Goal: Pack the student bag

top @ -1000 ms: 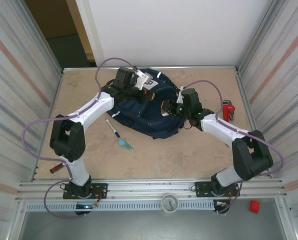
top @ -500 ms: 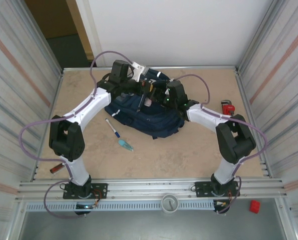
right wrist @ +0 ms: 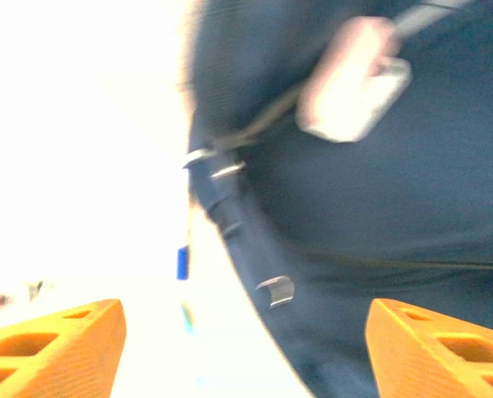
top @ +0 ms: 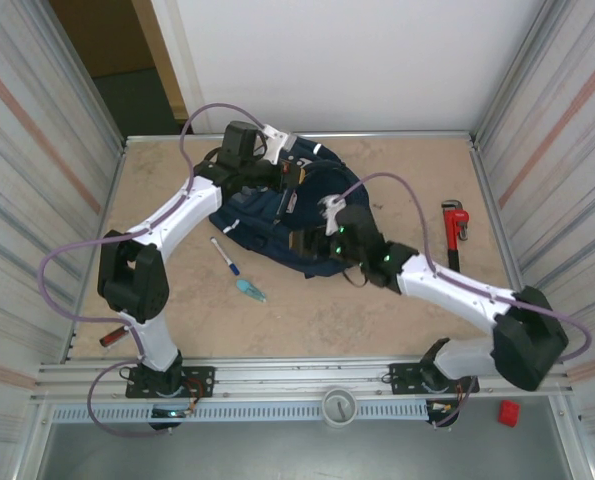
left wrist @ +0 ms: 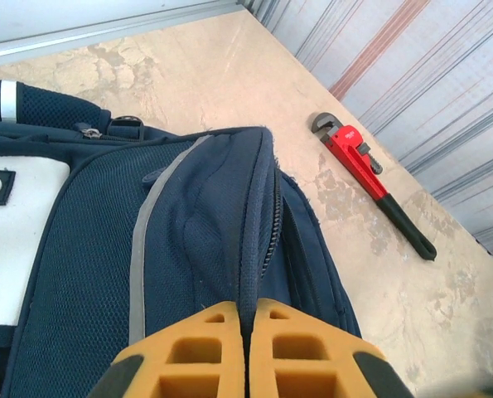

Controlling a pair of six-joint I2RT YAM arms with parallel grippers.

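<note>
We find the student bag (top: 269, 222) upper centre on the worktop (top: 407, 180), partly hidden by the left arm (top: 182, 215). Left fingers (left wrist: 203, 352) pinch its zipper edge; right fingers (right wrist: 60, 344) gape empty, blurred, tips cut off.

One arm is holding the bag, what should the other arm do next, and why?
Probably ease the right gripper toward the pen and close on it. Its jaws stand wide open with nothing between them, the left gripper is shut on the student bag at its zipper edge, and the pen lies loose beside the bag.
</note>
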